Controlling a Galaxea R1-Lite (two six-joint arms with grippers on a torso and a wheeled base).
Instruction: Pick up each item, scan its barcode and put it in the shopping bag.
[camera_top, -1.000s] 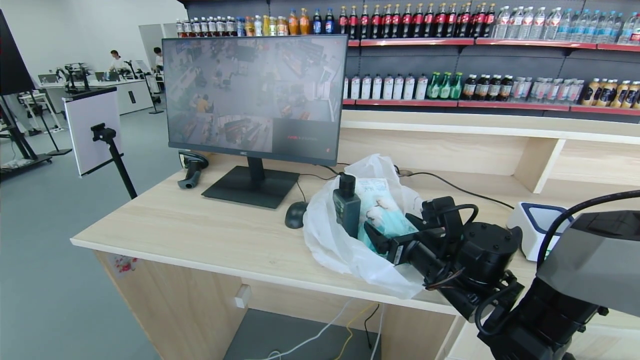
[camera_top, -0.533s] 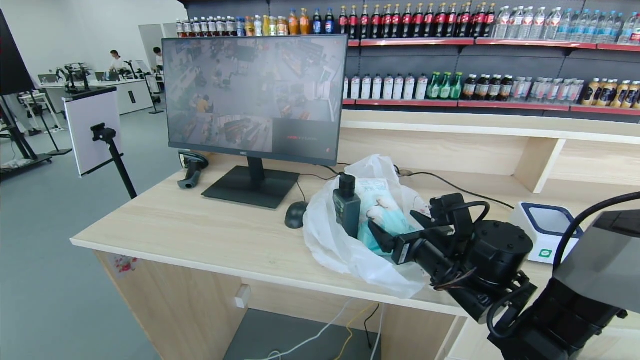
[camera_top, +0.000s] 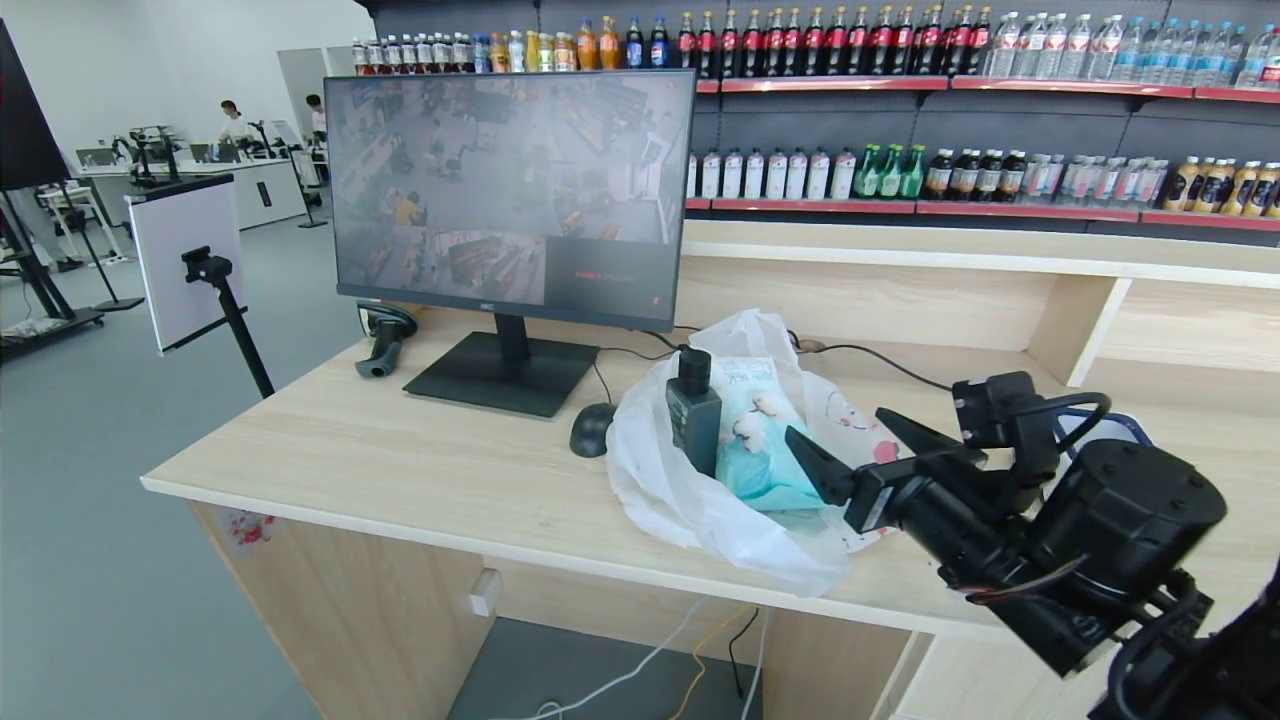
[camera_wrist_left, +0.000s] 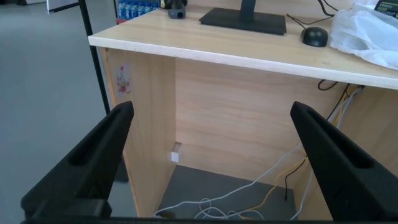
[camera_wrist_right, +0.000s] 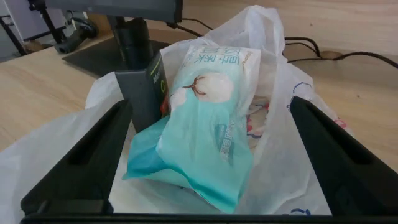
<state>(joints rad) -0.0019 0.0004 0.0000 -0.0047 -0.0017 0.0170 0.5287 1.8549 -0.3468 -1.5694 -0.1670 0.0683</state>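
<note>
A white plastic shopping bag (camera_top: 690, 490) lies open on the wooden counter (camera_top: 400, 460). Inside it stand a dark grey bottle (camera_top: 693, 410) and a teal-and-white soft packet (camera_top: 755, 440). My right gripper (camera_top: 868, 448) hovers open just right of the bag, nothing between its fingers. The right wrist view looks into the bag (camera_wrist_right: 273, 124), at the packet (camera_wrist_right: 205, 137) and the dark bottle (camera_wrist_right: 146, 90). My left gripper (camera_wrist_left: 211, 155) hangs open at about counter height, in front of the counter's front panel (camera_wrist_left: 236, 118).
A monitor (camera_top: 510, 190) on its stand, a mouse (camera_top: 592, 428) and a handheld scanner (camera_top: 383, 340) sit left of the bag. A white desktop barcode scanner (camera_top: 1125, 425) stands behind my right wrist. Cables (camera_wrist_left: 249, 199) hang under the counter. Drink shelves (camera_top: 950, 90) line the back.
My right arm has drawn back to the right and slightly up, away from the bag, with its gripper open. The packet and bottle stay in the bag.
</note>
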